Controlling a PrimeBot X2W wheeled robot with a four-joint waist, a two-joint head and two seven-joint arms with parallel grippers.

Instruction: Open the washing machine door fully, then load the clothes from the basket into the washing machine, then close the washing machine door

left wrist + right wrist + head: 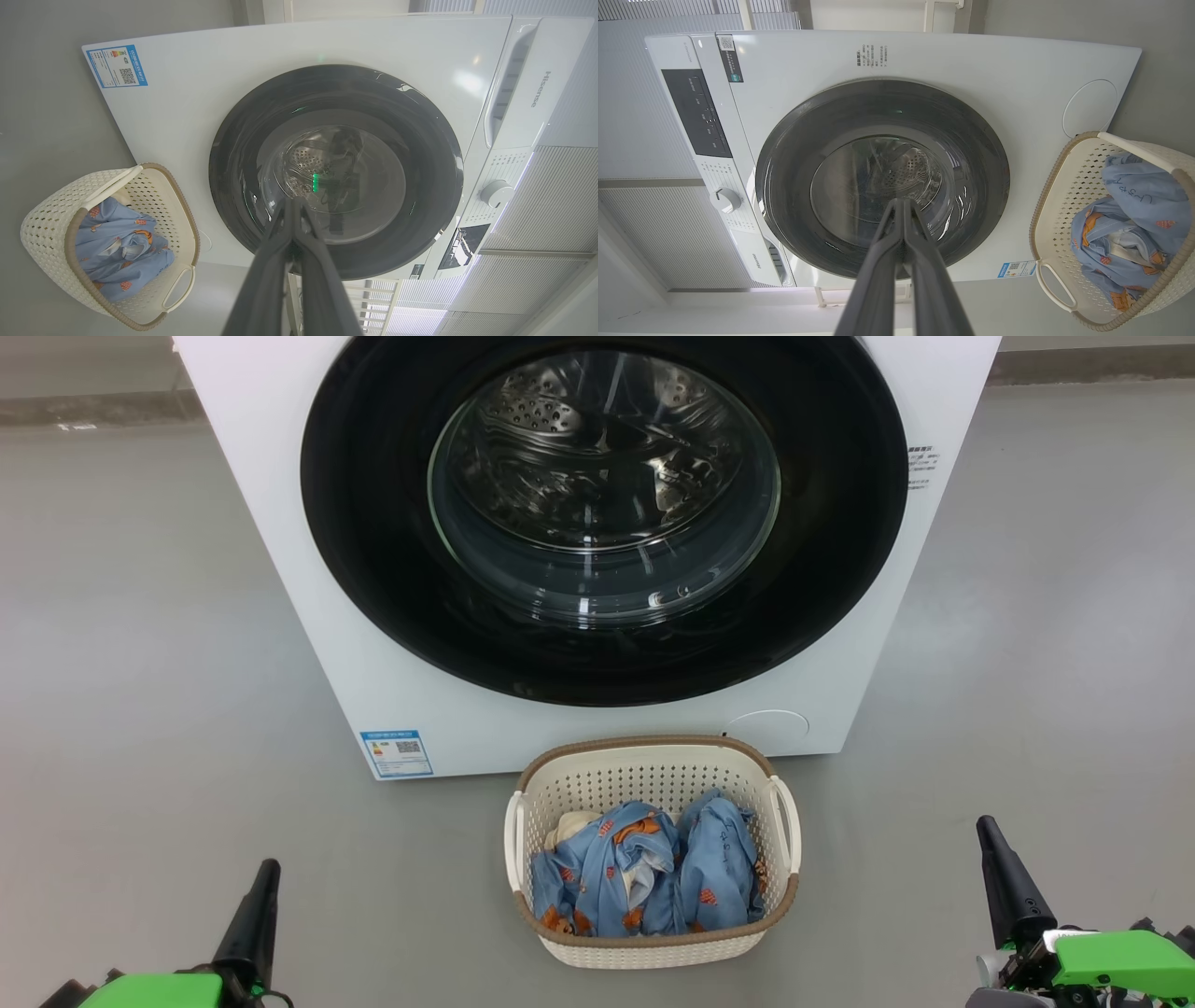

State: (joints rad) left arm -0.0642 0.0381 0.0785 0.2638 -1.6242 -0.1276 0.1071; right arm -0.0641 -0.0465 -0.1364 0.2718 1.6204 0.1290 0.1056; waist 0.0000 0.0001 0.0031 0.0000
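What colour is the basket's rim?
Brown, woven-look; the basket itself is cream. Best in the head view.

The supporting surface is a smooth grey floor (121,644). Two items stand directly on it.

1. The washing machine (448,728), a white box, stands upright and square on the floor.
2. The basket (653,773), cream with a brown rim, stands upright just in front of the machine's lower edge, slightly right of centre. Whether the two touch cannot be told.

Bare floor extends on both sides.
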